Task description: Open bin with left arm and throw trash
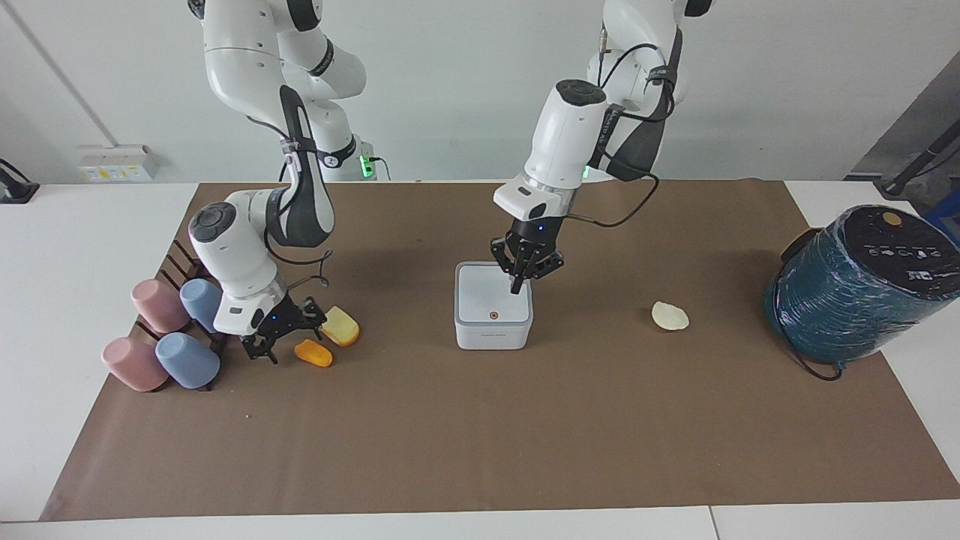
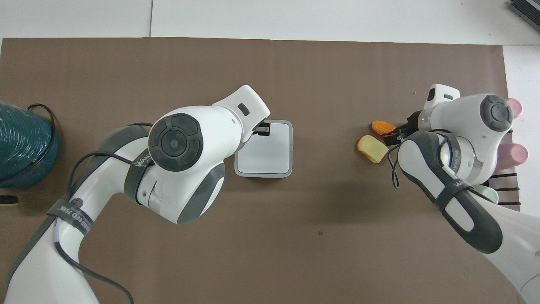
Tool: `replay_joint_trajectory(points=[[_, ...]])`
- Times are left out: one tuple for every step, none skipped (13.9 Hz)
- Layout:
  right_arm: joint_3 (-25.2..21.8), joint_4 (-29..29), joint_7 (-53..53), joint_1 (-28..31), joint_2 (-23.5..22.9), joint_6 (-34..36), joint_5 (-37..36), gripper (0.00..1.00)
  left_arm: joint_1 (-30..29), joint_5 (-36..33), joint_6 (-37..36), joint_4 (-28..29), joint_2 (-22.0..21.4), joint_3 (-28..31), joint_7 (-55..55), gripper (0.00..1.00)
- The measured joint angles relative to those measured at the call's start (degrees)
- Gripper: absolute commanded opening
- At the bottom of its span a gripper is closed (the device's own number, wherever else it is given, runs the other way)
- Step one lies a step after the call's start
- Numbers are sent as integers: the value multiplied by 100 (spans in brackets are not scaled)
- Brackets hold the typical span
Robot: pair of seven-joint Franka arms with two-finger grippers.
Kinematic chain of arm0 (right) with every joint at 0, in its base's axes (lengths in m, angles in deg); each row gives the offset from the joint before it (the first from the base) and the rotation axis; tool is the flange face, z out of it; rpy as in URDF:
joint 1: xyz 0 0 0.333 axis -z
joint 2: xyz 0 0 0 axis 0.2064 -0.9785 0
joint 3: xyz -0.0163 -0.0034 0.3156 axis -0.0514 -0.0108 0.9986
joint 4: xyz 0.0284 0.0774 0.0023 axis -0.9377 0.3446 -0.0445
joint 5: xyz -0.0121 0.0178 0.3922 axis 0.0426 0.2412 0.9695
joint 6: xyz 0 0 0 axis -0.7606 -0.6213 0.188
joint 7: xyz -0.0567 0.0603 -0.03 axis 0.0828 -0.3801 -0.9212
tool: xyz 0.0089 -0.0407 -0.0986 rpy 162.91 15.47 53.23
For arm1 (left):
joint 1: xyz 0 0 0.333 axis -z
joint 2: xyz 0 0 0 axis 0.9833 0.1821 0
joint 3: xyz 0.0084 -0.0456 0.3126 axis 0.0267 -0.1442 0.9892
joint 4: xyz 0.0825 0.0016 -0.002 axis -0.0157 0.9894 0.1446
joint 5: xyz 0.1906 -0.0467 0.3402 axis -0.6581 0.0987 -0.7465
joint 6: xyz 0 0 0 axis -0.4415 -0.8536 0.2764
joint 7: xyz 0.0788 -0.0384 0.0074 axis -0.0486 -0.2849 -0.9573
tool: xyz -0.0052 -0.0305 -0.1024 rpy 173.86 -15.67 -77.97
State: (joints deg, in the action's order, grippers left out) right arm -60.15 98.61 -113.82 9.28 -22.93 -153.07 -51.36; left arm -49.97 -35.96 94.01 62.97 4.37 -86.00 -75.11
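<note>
The white bin (image 1: 491,330) stands mid-table with its lid down; in the overhead view the bin (image 2: 270,158) is partly covered by my left arm. My left gripper (image 1: 516,287) points down onto the lid, fingertips shut together and holding nothing; whether they touch it I cannot tell. Only a dark bit of this left gripper (image 2: 262,129) shows from above. The orange lump (image 1: 313,352) (image 2: 382,126) and yellow wedge (image 1: 340,325) (image 2: 372,148) lie toward the right arm's end. My right gripper (image 1: 289,334) (image 2: 398,133) hangs low and open beside them. The cream oval (image 1: 670,316) lies toward the left arm's end.
A big teal wrapped cylinder (image 1: 855,289) (image 2: 21,143) stands at the left arm's end of the brown mat. Pink and blue cups (image 1: 161,330) (image 2: 512,154) lie on a rack at the right arm's end, close to the right arm.
</note>
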Motion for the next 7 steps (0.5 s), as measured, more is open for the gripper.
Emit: replay_joint_trajectory(points=[[1, -1, -28, 0, -37, -4, 2, 100, 40, 1, 52, -74, 134, -2, -18, 0], [7, -1, -32, 0, -60, -4, 2, 100, 71, 1, 81, -154, 259, -1, -28, 0], [21, -2, -33, -1, -71, -4, 2, 100, 85, 2, 97, -210, 355, 0, -29, 0], [33, -2, -33, -2, -74, -4, 2, 100, 89, 2, 99, -235, 423, 0, -29, 0], [42, -3, -33, -2, -74, -4, 2, 100, 89, 1, 99, -240, 480, 2, -29, 0], [47, -7, -33, -2, -74, -4, 2, 94, 95, 1, 95, -232, 526, 3, -29, 0], [53, -11, -34, -4, -74, -5, 2, 90, 114, 1, 94, -200, 572, 2, -29, 0]])
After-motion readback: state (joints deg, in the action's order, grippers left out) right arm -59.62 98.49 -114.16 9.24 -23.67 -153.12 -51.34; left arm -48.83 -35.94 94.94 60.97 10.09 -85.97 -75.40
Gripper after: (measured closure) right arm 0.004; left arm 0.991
